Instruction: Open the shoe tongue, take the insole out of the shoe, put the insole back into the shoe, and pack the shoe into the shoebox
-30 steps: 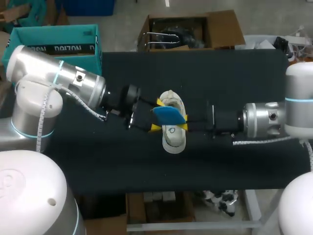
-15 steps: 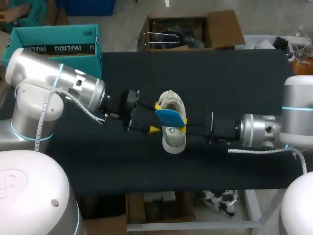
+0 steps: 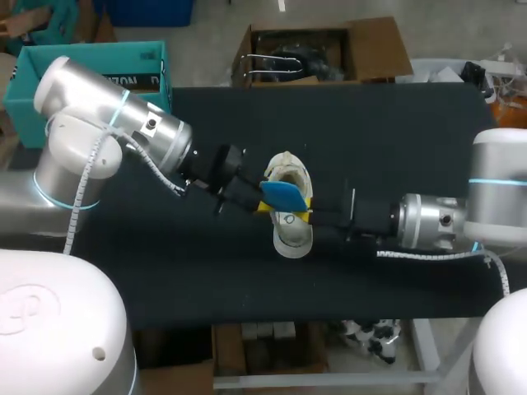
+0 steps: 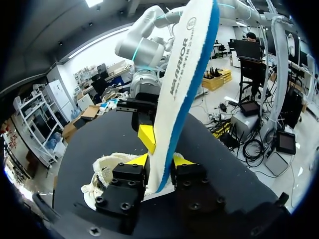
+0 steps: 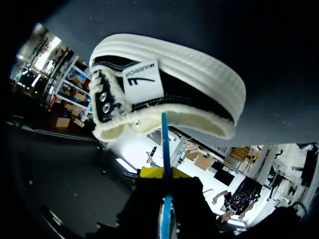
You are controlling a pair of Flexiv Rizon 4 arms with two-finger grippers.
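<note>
With the insole point(image 3: 284, 195) clamped in the right gripper just over the shoe point(image 3: 294, 234) on the surface point(image 3: 412, 132), and the left gripper still closing around it, liable to buckle or catch on the collar if pushed in off-angle.

Head view: fixed, high behind the robot, looking down on table point(image 3: 395, 123), far off.
Left wrist view: close, looking along left gripper point(image 4: 159, 160), insole point(image 4: 184, 84) between its closing jaws.
Right wrist view: close, shoe point(image 5: 169, 94) just ahead.
All three share shoe, insole.
</note>
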